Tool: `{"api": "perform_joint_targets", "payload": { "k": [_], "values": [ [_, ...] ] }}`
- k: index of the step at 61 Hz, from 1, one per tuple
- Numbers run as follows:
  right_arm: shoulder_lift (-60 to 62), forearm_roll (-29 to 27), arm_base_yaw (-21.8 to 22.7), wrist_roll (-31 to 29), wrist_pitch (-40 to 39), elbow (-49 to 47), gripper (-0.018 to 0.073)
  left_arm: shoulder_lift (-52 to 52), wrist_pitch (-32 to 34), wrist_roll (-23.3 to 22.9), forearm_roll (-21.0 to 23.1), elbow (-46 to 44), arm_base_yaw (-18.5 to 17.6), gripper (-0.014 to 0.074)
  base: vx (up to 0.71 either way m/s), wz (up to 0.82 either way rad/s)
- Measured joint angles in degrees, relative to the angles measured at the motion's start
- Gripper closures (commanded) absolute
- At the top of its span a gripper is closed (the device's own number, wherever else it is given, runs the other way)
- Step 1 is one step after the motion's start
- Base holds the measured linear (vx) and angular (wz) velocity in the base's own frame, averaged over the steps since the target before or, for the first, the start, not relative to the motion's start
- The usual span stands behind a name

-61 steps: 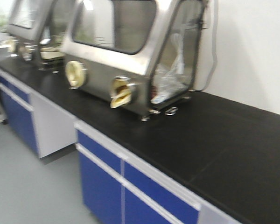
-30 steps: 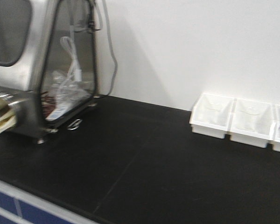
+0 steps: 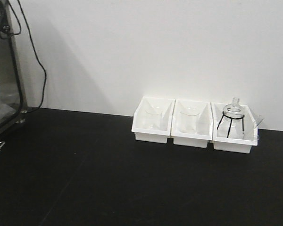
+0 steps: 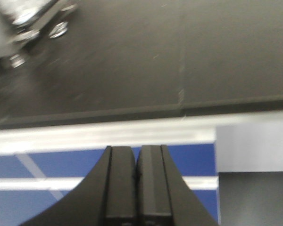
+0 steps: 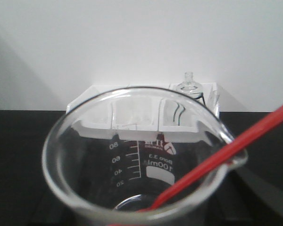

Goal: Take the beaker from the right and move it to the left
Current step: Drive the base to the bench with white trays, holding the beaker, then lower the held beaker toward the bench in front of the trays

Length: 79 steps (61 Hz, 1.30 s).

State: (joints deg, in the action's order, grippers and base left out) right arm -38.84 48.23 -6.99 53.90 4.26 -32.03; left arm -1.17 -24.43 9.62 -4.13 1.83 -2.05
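1. Left gripper [image 4: 137, 157]: fingers pressed flat together, nothing between them, poised short of the front edge of the black bench top [image 3: 85, 179]
2. Right gripper: fingers out of sight, so degree of opening impossible to tell
3. The beaker [image 5: 146, 162] close up in the right wrist view, upright, red stirring stick [image 5: 226, 152] leaning out beside the spout
4. Behind it, against the wall, 3 white trays [image 3: 191, 140]: 2 with clear beakers [image 3: 153, 118], 1 with a glass flask [image 3: 234, 110] on a wire stand
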Motion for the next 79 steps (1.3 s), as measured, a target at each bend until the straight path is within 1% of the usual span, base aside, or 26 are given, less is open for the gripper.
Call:
{"api": "perform_joint_targets", "payload": {
  "k": [45,79],
  "values": [
    [0.00,0.00,0.00,0.00,0.00,0.00,0.0563,0.00,0.00,0.00,0.00,0.00,0.00,0.0603,0.12,-0.23],
    [0.00,0.00,0.00,0.00,0.00,0.00,0.0563,0.00,0.00,0.00,0.00,0.00,0.00,0.0603,0.03,-0.08]
  ]
}}
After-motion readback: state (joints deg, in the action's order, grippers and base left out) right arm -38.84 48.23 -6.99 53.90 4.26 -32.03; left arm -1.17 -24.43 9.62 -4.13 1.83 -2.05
